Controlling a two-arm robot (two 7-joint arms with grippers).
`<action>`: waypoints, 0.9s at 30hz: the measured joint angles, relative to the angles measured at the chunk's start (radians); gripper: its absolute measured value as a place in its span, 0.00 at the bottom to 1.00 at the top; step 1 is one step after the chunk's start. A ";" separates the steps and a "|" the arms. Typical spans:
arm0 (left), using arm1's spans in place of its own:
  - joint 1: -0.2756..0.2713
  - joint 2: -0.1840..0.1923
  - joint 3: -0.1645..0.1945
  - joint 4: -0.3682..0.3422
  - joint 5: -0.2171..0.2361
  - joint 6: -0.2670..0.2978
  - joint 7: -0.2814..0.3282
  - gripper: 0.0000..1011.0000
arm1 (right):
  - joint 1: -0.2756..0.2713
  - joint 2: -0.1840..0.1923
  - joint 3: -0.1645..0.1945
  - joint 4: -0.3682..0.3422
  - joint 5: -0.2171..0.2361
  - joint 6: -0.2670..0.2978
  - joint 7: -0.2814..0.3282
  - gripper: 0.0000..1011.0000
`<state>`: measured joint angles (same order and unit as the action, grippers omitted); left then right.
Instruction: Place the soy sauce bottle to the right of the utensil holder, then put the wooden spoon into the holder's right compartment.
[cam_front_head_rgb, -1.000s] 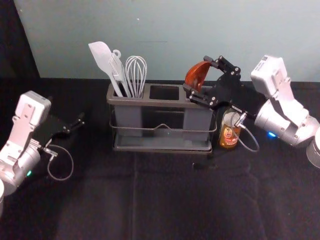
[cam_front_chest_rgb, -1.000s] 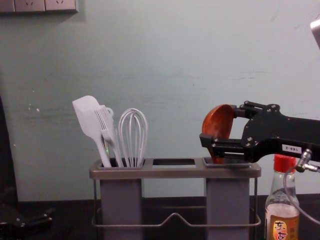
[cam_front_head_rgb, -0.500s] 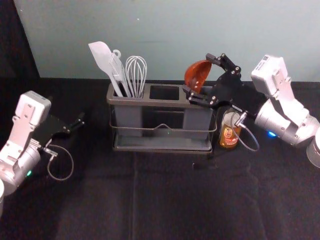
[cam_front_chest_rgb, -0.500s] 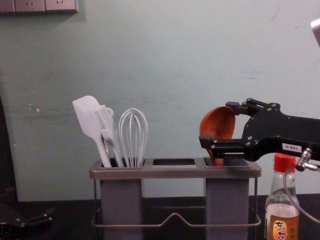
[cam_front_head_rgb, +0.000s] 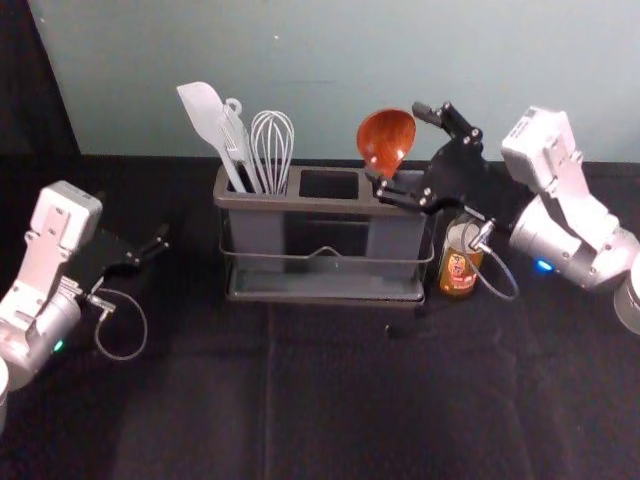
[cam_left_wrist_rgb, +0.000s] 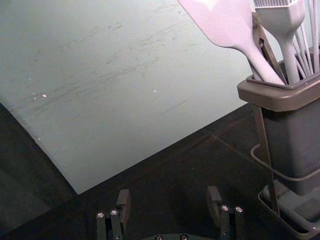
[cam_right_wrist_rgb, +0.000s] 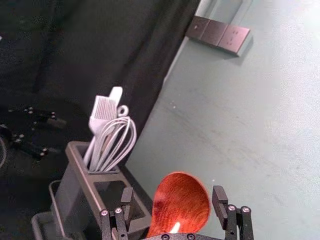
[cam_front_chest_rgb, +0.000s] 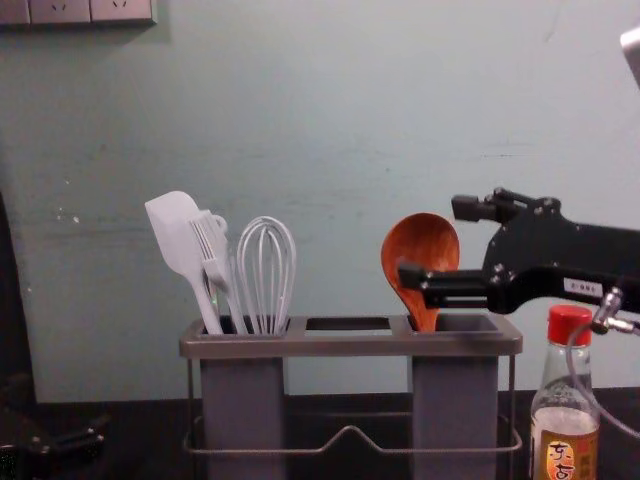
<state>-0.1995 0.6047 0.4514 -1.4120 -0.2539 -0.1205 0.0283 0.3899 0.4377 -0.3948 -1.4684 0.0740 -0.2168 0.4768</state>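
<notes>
From where I stand, the right gripper (cam_front_chest_rgb: 433, 240) has its fingers spread wide, clenched on nothing, over the holder's right end. Nearest to it is the wooden spoon (cam_front_chest_rgb: 422, 240), its bowl by the lower finger (touching or not, I can't tell from here) and its handle down in the right compartment (cam_front_chest_rgb: 455, 400). That compartment lies just below the gripper, part of the utensil holder (cam_front_chest_rgb: 350, 346). Below the gripper and farther right, near the holder's right end, the soy sauce bottle (cam_front_chest_rgb: 565, 435) stands upright under its red cap. Well to the gripper's left, the whisk (cam_front_chest_rgb: 265, 270), then the brush (cam_front_chest_rgb: 212, 250) and spatula (cam_front_chest_rgb: 178, 235) stick up from the left compartment. Farthest off, past the holder's left side, the left gripper (cam_front_head_rgb: 133, 217) is parked, fingers apart and holding nothing.
</notes>
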 joint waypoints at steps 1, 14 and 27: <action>0.000 0.000 0.000 0.000 0.000 0.000 0.000 0.99 | -0.007 0.001 0.004 -0.017 -0.008 0.009 -0.013 0.99; 0.000 0.000 0.000 0.000 0.000 0.000 0.000 0.99 | -0.107 0.005 0.077 -0.203 -0.030 0.084 -0.115 0.99; 0.000 0.000 0.000 0.000 0.000 0.000 0.000 0.99 | -0.346 -0.003 0.209 -0.425 -0.045 0.133 -0.247 0.99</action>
<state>-0.1995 0.6047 0.4514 -1.4120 -0.2539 -0.1205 0.0283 0.0435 0.4349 -0.1857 -1.8937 0.0289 -0.0841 0.2300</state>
